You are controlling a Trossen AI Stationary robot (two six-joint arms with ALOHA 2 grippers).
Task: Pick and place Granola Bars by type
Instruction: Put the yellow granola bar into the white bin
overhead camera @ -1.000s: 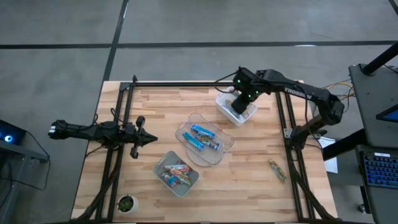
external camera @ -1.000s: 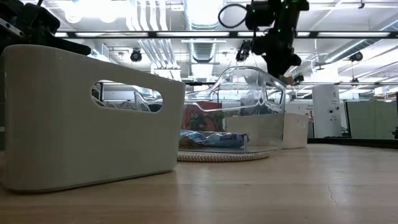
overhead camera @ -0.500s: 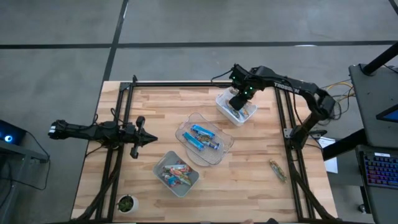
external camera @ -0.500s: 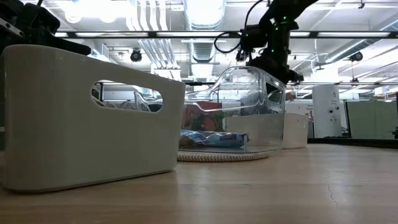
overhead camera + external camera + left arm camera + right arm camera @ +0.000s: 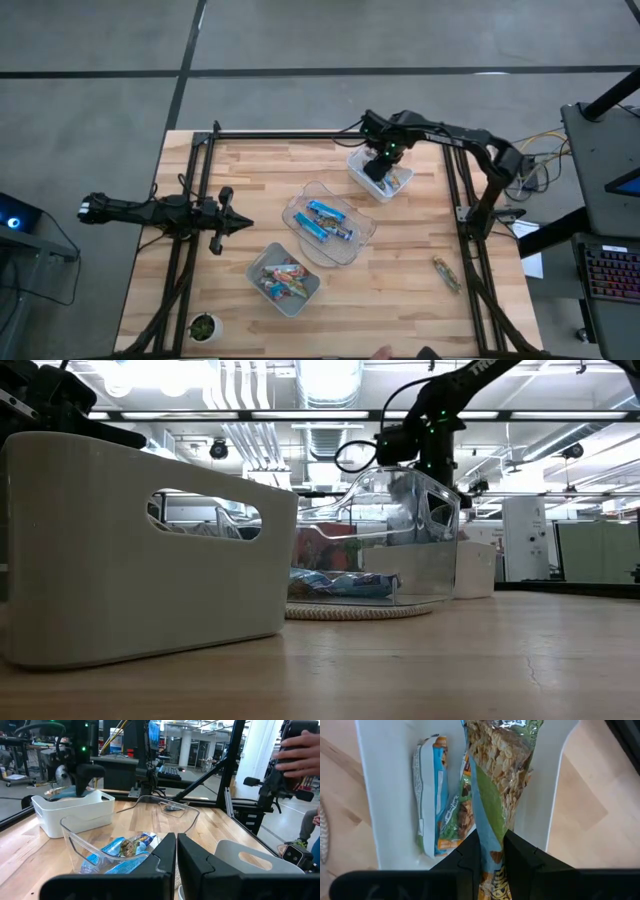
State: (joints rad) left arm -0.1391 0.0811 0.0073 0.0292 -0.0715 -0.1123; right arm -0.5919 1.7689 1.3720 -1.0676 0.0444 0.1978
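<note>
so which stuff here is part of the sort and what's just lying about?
Job:
- green bar held in right gripper over the white bin
- bars already in it
- blue bars in clear bin
- mixed bars in grey bin
- stray bar at table edge

Lying about:
- small potted plant
- left gripper, parked, shut

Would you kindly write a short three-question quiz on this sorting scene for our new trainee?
1. True or false: the right gripper has its jaws shut on a granola bar.
2. Which bin lies below the right gripper? A) white bin B) clear bin C) grey bin
3. Fill in: one bar lies loose on the ____.

Key: 1 true; 2 A; 3 table.
</note>
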